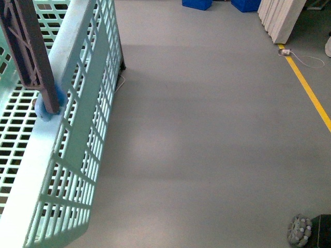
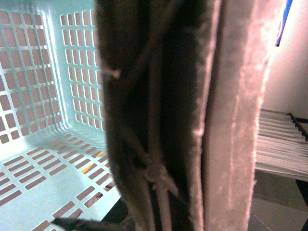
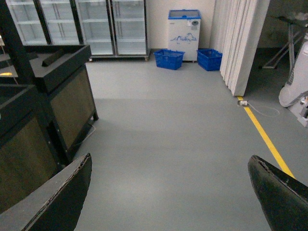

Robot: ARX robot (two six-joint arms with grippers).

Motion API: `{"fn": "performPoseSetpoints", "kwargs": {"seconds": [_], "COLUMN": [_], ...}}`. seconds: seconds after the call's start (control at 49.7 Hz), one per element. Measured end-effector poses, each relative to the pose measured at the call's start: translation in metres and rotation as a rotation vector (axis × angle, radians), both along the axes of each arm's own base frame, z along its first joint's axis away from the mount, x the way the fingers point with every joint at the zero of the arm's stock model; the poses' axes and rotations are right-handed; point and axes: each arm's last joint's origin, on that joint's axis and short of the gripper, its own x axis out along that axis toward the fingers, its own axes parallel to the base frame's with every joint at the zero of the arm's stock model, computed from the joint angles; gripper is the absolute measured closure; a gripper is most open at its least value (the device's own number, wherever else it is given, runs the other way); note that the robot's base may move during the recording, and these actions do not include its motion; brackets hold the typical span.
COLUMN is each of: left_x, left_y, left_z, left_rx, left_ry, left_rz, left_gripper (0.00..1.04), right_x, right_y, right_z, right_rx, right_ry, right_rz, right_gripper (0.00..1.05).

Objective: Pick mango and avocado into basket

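Note:
The light teal basket hangs tilted at the left of the front view, with its brown-grey handle rising from the rim. In the left wrist view that handle fills the middle and the basket's slotted inside shows behind it, with no fruit in the part I see. My left gripper is shut on the basket at this handle, and its fingers are hidden. My right gripper is open over bare grey floor, nothing between its fingers. Mango and avocado are out of view.
A dark display stand stands to one side, glass-door fridges and a white freezer at the back. Blue crates sit near white folded panels. A yellow floor line runs along the right, and a wheel shows low right.

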Motion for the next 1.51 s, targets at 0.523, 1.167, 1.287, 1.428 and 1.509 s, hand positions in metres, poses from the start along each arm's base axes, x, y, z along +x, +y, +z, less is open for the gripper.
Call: {"fn": "performPoseSetpoints", "kwargs": {"seconds": [0.523, 1.167, 1.287, 1.428, 1.509], "left_x": [-0.0003, -0.0002, -0.0002, -0.0002, -0.0002], "left_y": [-0.0012, -0.0010, -0.0010, -0.0010, -0.0010], "left_z": [-0.0002, -0.0002, -0.0002, -0.0003, -0.0003], "left_rx": [-0.001, 0.000, 0.000, 0.000, 0.000], "left_ry": [0.001, 0.001, 0.001, 0.001, 0.001], "left_rz": [-0.005, -0.004, -0.004, -0.004, -0.004], "left_gripper": [0.90, 0.90, 0.90, 0.90, 0.90], "right_x": [0.0000, 0.0000, 0.0000, 0.0000, 0.0000], "right_y": [-0.0001, 0.0000, 0.0000, 0.0000, 0.0000], "right_z": [0.0000, 0.0000, 0.0000, 0.0000, 0.0000], "right_rx": [0.000, 0.000, 0.000, 0.000, 0.000], "right_ry": [0.000, 0.000, 0.000, 0.000, 0.000], "right_rz": [-0.002, 0.001, 0.000, 0.000, 0.000], "right_gripper": [0.09, 0.09, 0.09, 0.09, 0.09]}}
